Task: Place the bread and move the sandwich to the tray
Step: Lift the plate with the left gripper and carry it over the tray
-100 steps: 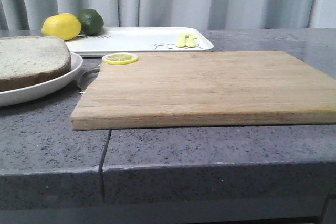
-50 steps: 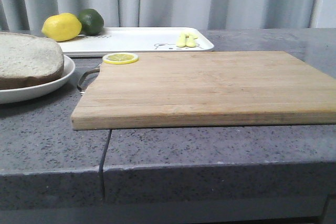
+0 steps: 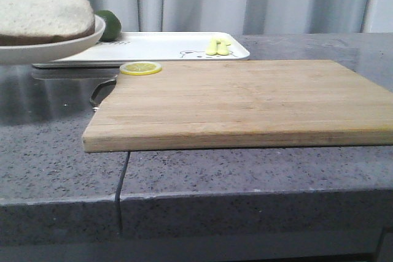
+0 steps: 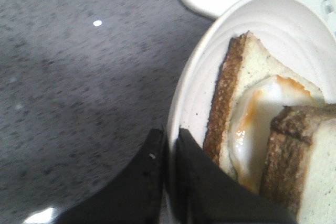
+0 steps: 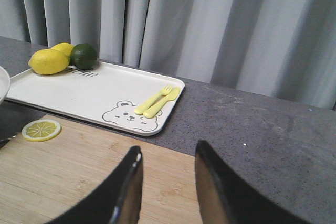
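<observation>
Up off the tabletop (image 3: 55, 151) now, sandwich (image 3: 46, 26) plate rim clenched in left pincer (image 4: 169, 182), closing on the tray (image 3: 153, 47); right pincer (image 5: 168, 192) released.

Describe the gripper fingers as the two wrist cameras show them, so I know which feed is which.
Left gripper: two black fingers with a smooth, slightly glossy surface, broad at the base and tapering to tips, blurred by closeness. Right gripper: two black, curved, blade-like fingers with rounded tips and a light sheen along the edges. No cables, markings or arm links show in either wrist view, and the front view shows neither arm.
</observation>
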